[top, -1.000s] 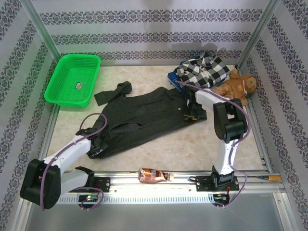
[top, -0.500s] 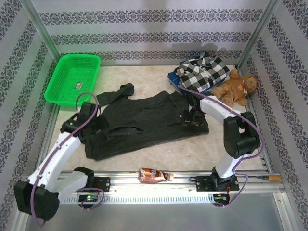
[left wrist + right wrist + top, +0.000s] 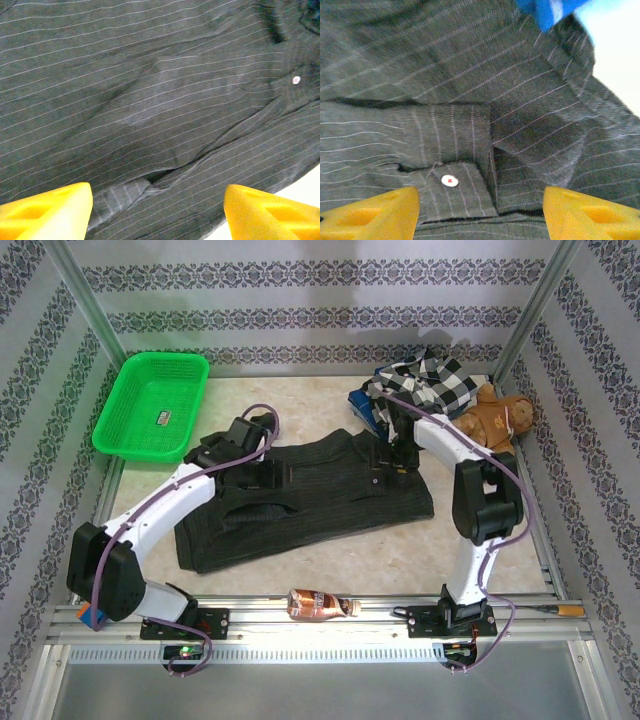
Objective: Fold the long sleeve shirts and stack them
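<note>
- One large charcoal shirt [image 3: 310,495] lies spread across the middle of the top view. It is woven cloth with thin pale pinstripes and soft ridged creases, and one sleeve trails toward the upper left.
- Its squared cuff [image 3: 452,145] carries a small round white button [image 3: 449,180], low in the right wrist view.
- Crumpled at upper right sits the black-and-white checked flannel shirt [image 3: 430,385], over a blue garment [image 3: 362,405].
- Over the shirt's upper left part, the left gripper [image 3: 157,215] hovers with its yellow wedge fingers wide apart and nothing between them.
- Above the cuff, the right gripper [image 3: 480,210] is likewise spread and empty.
- Just right of the flannel rests a brown plush teddy bear [image 3: 495,420].
- At upper left, a green lattice plastic basket [image 3: 150,405] stands on the beige stone-patterned table [image 3: 470,540].
</note>
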`<state>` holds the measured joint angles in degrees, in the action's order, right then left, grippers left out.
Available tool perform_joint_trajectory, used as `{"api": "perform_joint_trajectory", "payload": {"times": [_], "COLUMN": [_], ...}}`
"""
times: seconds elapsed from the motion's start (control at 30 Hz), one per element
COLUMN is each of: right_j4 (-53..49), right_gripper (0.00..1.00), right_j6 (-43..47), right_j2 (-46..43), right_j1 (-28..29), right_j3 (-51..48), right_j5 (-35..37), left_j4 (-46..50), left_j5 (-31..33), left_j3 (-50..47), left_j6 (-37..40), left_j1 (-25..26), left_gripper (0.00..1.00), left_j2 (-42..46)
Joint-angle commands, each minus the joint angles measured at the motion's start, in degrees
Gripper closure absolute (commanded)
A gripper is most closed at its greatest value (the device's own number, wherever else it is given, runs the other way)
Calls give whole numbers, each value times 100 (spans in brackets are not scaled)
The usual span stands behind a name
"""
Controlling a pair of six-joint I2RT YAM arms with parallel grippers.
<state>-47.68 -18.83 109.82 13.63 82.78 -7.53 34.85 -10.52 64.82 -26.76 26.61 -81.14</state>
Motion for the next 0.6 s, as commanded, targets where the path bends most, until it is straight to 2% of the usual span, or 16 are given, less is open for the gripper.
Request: {"api": "perform_joint_trajectory", "payload": {"times": [0.0, 0.27, 0.57], "right_j4": [-123, 57, 75], "right_gripper": [35, 41, 51], "right_j6": [-87, -171, -140], "right_j2": [175, 382, 556], "right_j1": [103, 169, 246], "right_j3": [34, -254, -324], "right_j5": [-231, -297, -122], "left_j4": [-479, -638, -272], "left_j5": [-56, 312, 827], "left_j3": [-361, -1179, -1371], "left_j6": [-75, -335, -418], "left_j1": [55, 38, -98], "left_gripper": [29, 25, 21], "left_j2": [421, 1578, 2327]}}
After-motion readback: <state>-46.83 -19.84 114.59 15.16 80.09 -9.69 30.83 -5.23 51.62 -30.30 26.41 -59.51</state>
